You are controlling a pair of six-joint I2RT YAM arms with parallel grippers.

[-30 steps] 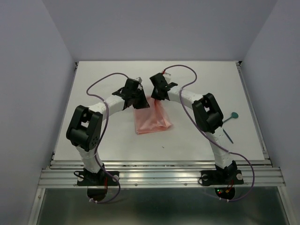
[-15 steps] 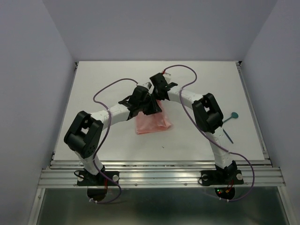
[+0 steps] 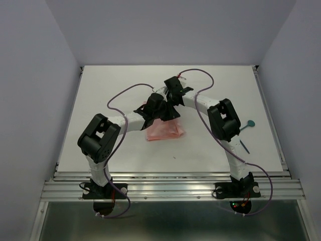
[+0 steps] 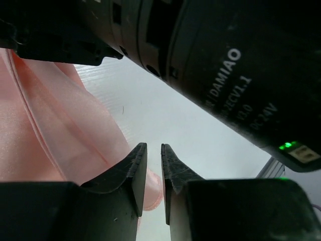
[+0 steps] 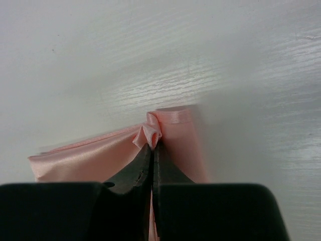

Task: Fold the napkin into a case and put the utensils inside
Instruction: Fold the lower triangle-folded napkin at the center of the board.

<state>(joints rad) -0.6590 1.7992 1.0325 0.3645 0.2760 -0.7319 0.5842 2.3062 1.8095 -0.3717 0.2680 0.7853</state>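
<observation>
1. Moved since the earlier view: left arm (image 3: pixel 128 119) has swung from the left side to the middle, and its jaws now crowd against the wrist of the right arm (image 3: pixel 220 120). Right arm and cloth have hardly shifted.
2. Napkin (image 3: pixel 165 131): salmon-pink, partly folded, lying mid-counter (image 3: pixel 110 90). Its length appears to run from far to near. The far end is under the right jaws and the near end points toward the arm bases.
3. Right jaws: closed tight on a puckered far corner of the napkin (image 5: pixel 100 155), with the cloth bunched at the tips.
4. Left jaws: parted by a slim gap with nothing visibly between them. In the wrist view the napkin (image 4: pixel 60 130) lies to their left and beneath, and the right arm's housing sits close above.
5. Governing relation, as a judgement: the unheld part of the far edge runs left from the right pinch, on the left arm's side, so the left arm is nearer to it.
6. Utensils (image 3: pixel 249 123): dark teal, on the counter beyond the right arm, well apart from the napkin and not yet placed.
</observation>
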